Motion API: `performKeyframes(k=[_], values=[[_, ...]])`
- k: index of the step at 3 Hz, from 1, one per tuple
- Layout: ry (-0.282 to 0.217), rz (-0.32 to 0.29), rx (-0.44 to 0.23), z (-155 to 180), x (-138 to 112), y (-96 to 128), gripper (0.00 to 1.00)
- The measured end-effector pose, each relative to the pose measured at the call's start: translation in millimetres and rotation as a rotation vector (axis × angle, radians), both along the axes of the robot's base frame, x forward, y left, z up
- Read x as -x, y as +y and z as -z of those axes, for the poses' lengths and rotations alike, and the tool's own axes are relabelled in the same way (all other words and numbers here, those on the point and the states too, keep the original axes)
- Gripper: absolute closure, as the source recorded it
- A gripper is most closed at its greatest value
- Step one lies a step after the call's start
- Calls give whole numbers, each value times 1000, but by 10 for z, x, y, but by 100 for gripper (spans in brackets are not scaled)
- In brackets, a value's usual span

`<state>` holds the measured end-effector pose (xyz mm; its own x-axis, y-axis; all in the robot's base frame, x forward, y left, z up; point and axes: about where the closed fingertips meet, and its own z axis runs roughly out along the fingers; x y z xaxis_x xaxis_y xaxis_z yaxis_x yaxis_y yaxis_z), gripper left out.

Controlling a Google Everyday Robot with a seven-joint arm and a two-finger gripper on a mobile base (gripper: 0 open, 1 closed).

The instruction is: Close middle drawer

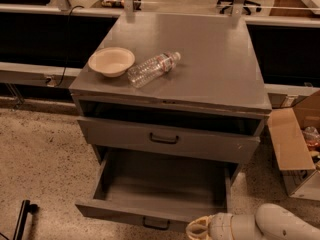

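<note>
The middle drawer [160, 184] is pulled far out of the grey cabinet [200, 49] and is empty. Its low, wide front panel [115, 214] faces the bottom edge of the view, with a small black handle [156, 224] at its centre. My gripper [200, 230], cream-coloured at the end of a white arm [280, 224], is at the bottom edge. It sits just right of the handle, at or right against the front panel. The lowest drawer is hidden beneath the open one.
The upper drawer [165, 140], with a taller front, stands slightly out with a dark gap above it. A cream bowl [111, 61] and a lying plastic bottle [151, 69] rest on the cabinet top. An open cardboard box [295, 149] stands right. A black object [22, 216] stands at lower left.
</note>
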<state>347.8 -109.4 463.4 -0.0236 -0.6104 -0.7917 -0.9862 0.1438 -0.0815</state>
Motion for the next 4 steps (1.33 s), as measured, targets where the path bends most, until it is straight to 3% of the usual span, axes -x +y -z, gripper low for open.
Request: performKeyframes(k=[2,3,4], values=[[46,72,83,530,44,-240,100],[62,75,112,760,-56,-263,100],[62,75,112,760,-56,-263,100]])
